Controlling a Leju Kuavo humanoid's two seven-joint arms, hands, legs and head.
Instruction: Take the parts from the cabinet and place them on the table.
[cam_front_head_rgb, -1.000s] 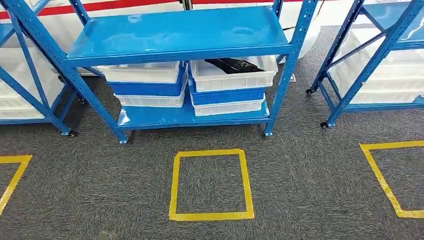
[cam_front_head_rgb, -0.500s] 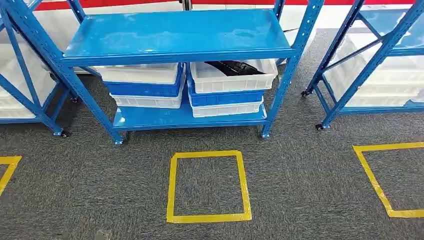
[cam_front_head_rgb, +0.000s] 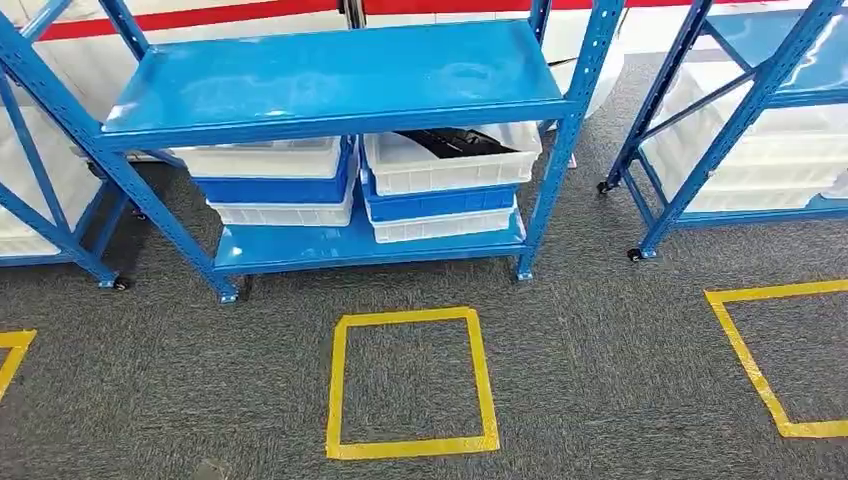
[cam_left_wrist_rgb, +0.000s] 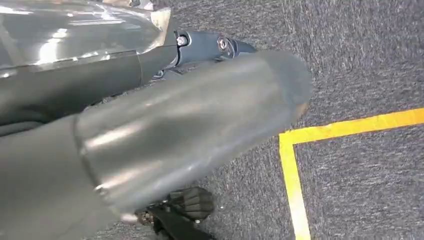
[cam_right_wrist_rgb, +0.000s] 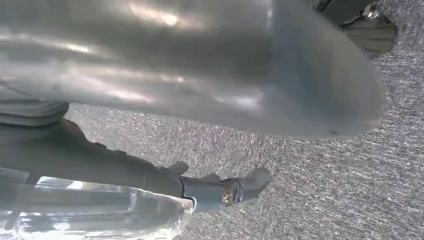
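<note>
Grey carpet (cam_front_head_rgb: 600, 360), blue cabinet (cam_front_head_rgb: 330, 80) shifted left as camera moved, hands' state unclear

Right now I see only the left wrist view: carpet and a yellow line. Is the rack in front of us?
Observer: Yes, a blue rack stands ahead, beyond a yellow square taped on the carpet.
Operator: Does it hold any part?
Observer: A dark part lies in the top white bin, on the right under the shelf.
Operator: What is beside this bin?
Observer: A second stack to its left: white on blue on white.
</note>
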